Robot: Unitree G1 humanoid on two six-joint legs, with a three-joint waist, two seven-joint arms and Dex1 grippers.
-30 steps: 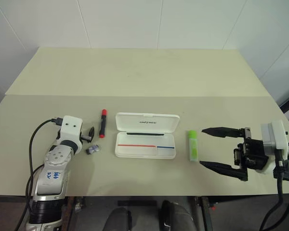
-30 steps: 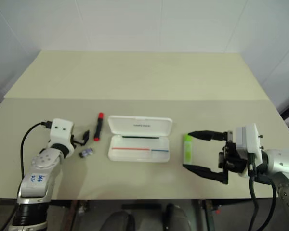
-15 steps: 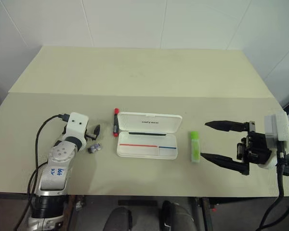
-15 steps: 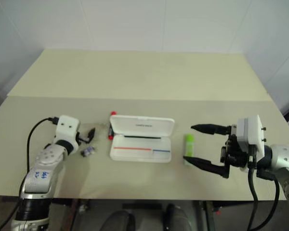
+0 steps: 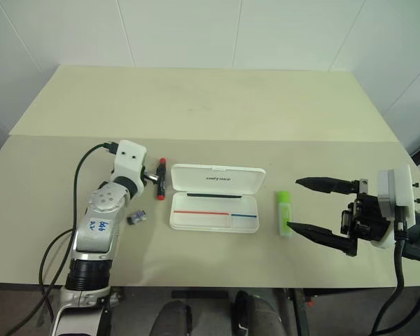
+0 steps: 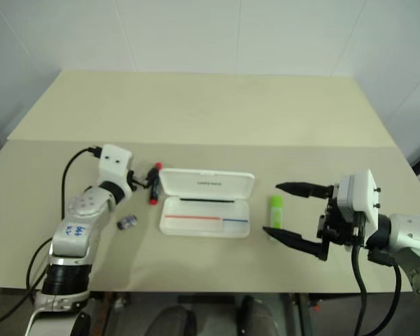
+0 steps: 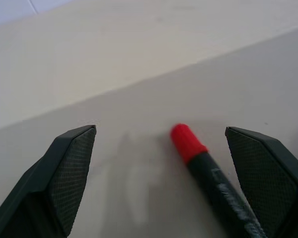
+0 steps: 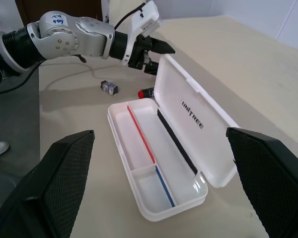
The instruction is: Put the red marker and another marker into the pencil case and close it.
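Note:
The red marker [image 5: 161,183] lies on the table just left of the open white pencil case [image 5: 213,218], whose lid [image 5: 218,178] is folded back. My left gripper [image 5: 154,182] is open and level at the marker. In the left wrist view the red cap [image 7: 187,143] lies between the black fingers [image 7: 69,168], closer to one side. The lime-green marker [image 5: 283,212] lies right of the case. My right gripper [image 5: 294,204] is open beside it, and its nearer fingertip overlaps the marker's near end. The case [image 8: 154,163] is empty inside.
A small grey-blue clip-like object [image 5: 136,218] lies on the table near my left forearm, left of the case. The tabletop [image 5: 210,112] stretches bare behind the case to a white wall. My left arm reaches in across the table's front edge.
My left gripper has moved right and away from me, up to the red marker, which now lies between its fingers. The right gripper has stayed beside the green marker. The view has shifted slightly.

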